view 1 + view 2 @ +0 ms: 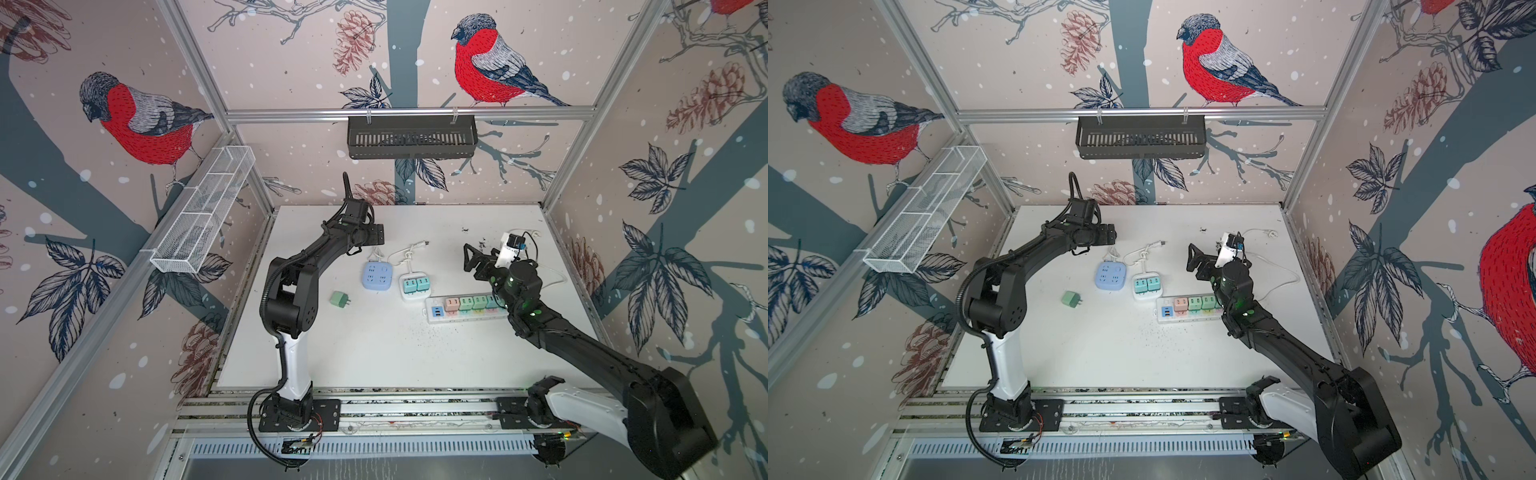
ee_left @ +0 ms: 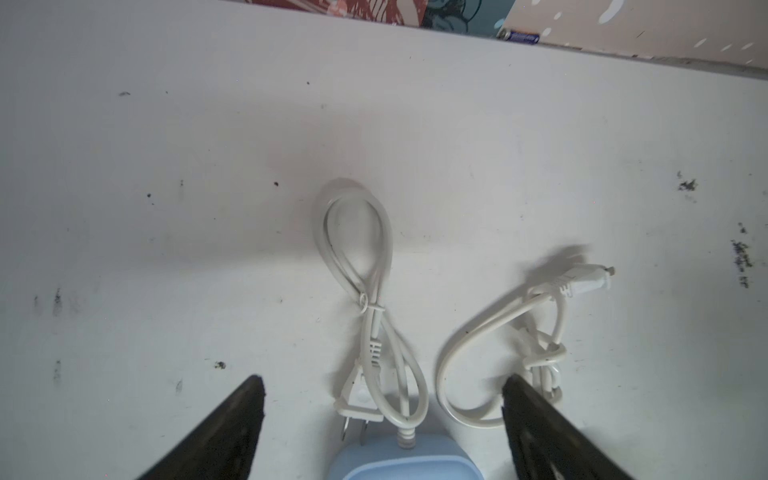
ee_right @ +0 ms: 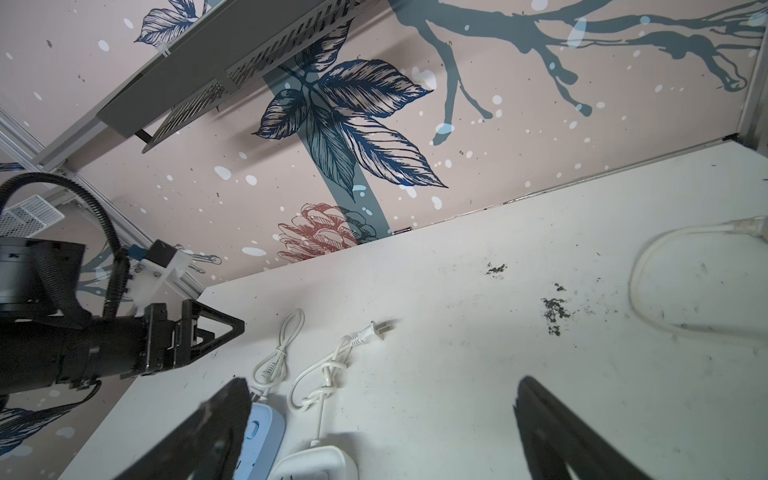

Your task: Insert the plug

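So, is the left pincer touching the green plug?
Apart. In both top views the green plug lies alone on the table, with bare surface between it and the left pincer, which is farther back.

Near half of counter (image 1: 374,357) bare: wide room to pass. Lone green plug (image 1: 340,300) open near, far & right. Mid-right crowded: blue socket cube (image 1: 377,275), white socket block (image 1: 410,296), long strip (image 1: 431,306), little gap btwn; looped cords (image 2: 372,332) beyond. Strip's right end sits under right arm (image 1: 561,328).
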Robot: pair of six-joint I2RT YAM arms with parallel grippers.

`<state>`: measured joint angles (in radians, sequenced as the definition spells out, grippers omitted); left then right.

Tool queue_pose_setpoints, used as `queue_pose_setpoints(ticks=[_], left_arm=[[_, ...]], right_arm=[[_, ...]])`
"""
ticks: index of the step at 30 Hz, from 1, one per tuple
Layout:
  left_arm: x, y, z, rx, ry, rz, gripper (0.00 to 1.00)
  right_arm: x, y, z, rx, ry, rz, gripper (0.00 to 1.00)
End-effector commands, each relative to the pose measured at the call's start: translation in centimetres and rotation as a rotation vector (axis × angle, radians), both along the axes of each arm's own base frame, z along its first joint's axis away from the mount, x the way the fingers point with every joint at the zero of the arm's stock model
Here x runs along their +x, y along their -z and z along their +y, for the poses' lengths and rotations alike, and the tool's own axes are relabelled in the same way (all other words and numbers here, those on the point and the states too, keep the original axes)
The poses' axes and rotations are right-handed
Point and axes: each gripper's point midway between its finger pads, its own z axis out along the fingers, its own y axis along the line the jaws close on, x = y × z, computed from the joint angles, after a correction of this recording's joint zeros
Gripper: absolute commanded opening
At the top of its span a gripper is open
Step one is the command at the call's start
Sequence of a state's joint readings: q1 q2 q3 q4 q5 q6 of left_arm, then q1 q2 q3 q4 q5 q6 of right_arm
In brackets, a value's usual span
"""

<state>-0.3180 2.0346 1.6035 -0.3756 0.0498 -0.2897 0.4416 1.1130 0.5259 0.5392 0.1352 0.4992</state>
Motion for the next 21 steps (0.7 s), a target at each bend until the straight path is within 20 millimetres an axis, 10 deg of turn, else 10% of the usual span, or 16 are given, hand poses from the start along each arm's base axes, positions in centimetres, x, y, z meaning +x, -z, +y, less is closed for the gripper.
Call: queue_pose_setpoints(ticks=[1,21], left_arm=[[-2.3,3.4,-0.7,0.09,0.055,0.144,0.86],[-8.9,8.3,-4.3,0.15,0.087,0.333,0.84]], right_arm=[[0.2,-0.3,0.4,0.026,-0.019,-0.001,1.0],[0.5,0.2,0.4,0.055,-0.041,0.027,1.0]])
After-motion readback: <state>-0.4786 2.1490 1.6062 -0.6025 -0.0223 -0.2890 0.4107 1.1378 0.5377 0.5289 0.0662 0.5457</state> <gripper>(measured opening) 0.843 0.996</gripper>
